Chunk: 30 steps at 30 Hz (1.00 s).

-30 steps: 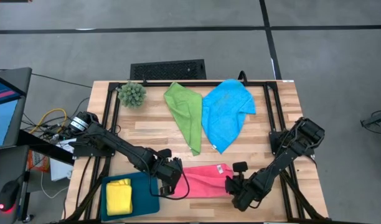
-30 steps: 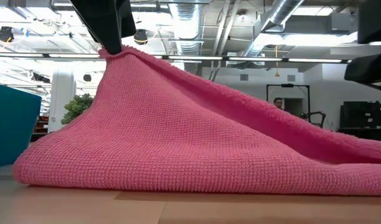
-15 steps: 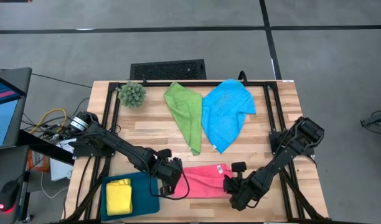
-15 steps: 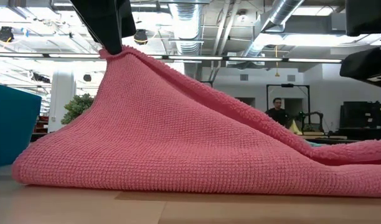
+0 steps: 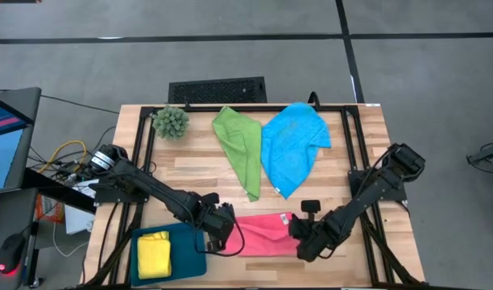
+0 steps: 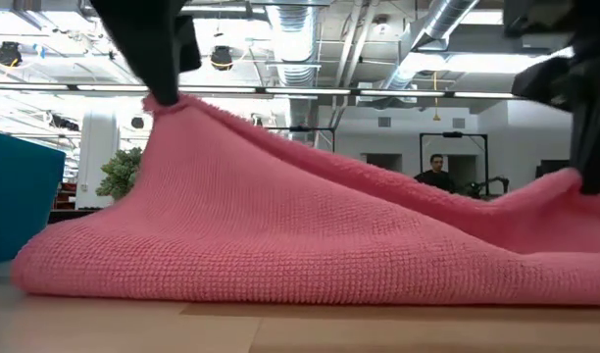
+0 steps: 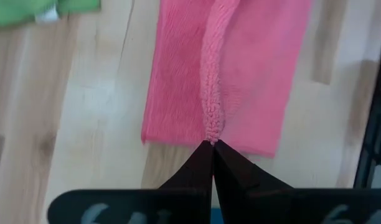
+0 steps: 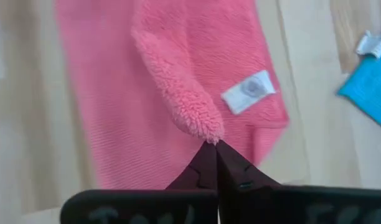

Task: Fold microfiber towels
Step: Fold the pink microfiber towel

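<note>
Clamped on opposite ends of the half-folded soft pink microfiber towel, left gripper and right gripper lift it; yellow folded towel done, green towel and blue towel remain.

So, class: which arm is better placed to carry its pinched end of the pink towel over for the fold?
Neither clearly. The left gripper and right gripper each pinch an opposite end of the pink towel, so both should move together.

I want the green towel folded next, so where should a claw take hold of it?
Probably at the green towel's narrow lower tip, coming straight down from above. It lies flat and tapers to a point there, clear of the blue towel, so a pinch should catch only green cloth.
</note>
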Tool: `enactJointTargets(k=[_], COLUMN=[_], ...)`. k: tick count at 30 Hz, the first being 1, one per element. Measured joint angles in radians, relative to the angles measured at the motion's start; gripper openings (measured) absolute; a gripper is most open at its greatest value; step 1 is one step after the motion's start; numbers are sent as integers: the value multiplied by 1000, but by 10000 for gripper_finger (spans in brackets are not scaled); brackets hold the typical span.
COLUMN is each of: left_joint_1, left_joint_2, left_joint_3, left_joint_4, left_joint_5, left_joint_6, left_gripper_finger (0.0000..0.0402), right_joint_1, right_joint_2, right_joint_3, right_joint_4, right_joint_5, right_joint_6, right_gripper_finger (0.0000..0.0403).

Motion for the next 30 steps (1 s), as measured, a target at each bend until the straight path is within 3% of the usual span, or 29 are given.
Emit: enactJointTargets(k=[23, 30], left_joint_1=[0, 0], left_joint_2=[0, 1], left_joint_3=[-19, -92], left_joint_4=[0, 36], left_joint_5=[-10, 10], left_joint_6=[-62, -130], left_gripper_finger=[0, 0], right_joint_1=[-93, -124], right_joint_2=[2, 3], right_joint_3=[-77, -80], right_joint_4=[76, 76], right_joint_5=[-48, -49], right_joint_6=[-20, -22], right_gripper_finger=[20, 21])
